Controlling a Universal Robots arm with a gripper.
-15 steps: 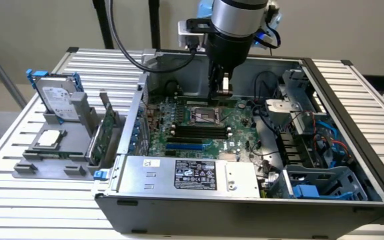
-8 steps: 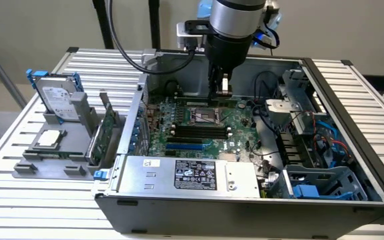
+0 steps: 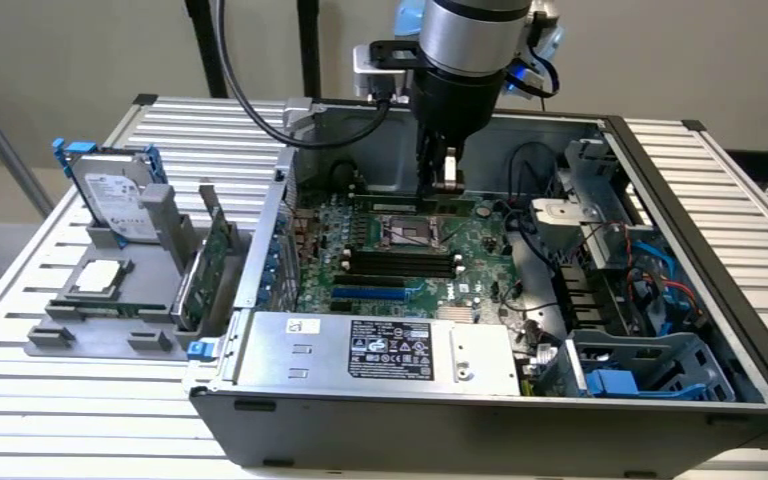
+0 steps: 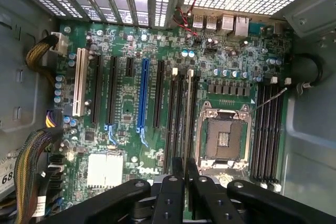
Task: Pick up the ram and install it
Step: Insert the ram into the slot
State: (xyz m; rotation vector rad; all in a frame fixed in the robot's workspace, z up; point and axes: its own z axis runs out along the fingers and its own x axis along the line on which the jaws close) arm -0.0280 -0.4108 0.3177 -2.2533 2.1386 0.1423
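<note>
My end effector (image 3: 447, 186) is clamped on the ram (image 3: 391, 201) (thin, green, on edge). The ram sits just beside the CPU socket (image 3: 408, 232)

The thin green ram (image 3: 404, 201) hangs level, on edge, above the motherboard (image 3: 480, 246).

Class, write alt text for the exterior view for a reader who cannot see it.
A robot arm's gripper holds the ram, a thin green stick, low over the motherboard inside an open computer case. On the exterior view's left, a grey stand holds a hard drive.
</note>
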